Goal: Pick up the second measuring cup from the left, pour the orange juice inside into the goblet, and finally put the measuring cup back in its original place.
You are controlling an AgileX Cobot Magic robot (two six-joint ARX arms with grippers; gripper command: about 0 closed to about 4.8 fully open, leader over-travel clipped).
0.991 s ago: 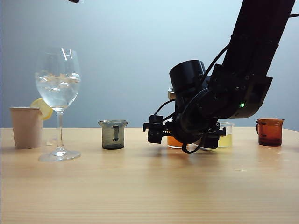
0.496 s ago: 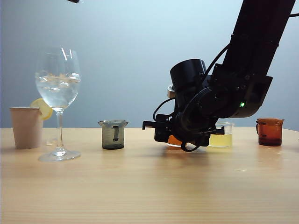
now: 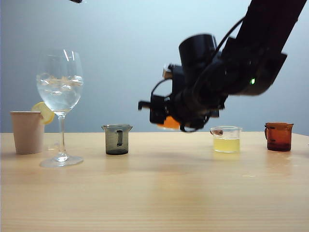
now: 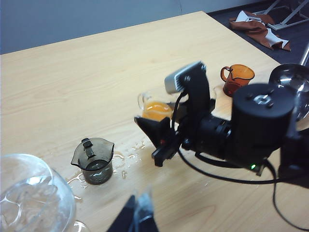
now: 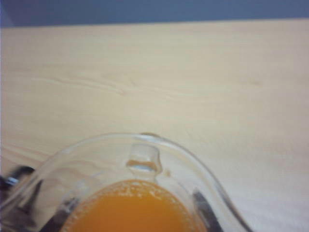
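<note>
**Exterior view: juice cup held above the table**

Exterior view first: the right gripper (image 3: 166,115) hangs in the air above the table (image 3: 154,193), roughly over the middle of the row of cups, with the second measuring cup (image 3: 170,122) clamped between its fingers. The cup is clear of the wood, and the orange juice (image 3: 171,123) shows as a bright patch under the black jaws. The right wrist camera looks across the table, with that cup (image 5: 140,159) at the bottom of its view: the juice (image 5: 130,208) sits level inside, spout pointing away, dark fingers (image 5: 205,208) pressing on both sides of the glass.

On the left stands the goblet (image 3: 60,104), upright, well apart from the held cup. Beside it is a beige paper cup (image 3: 27,131) with a lemon slice (image 3: 44,112) on its rim. A smoky grey cup (image 3: 117,139) stands between goblet and gripper. To the right are a cup of pale yellow liquid (image 3: 226,139) and an amber cup (image 3: 279,136).

The left gripper (image 4: 137,215) shows only at the edge of its own wrist view, near the goblet's bowl (image 4: 31,203); its dark tips lie close together, though I cannot tell whether they are fully closed.
</note>
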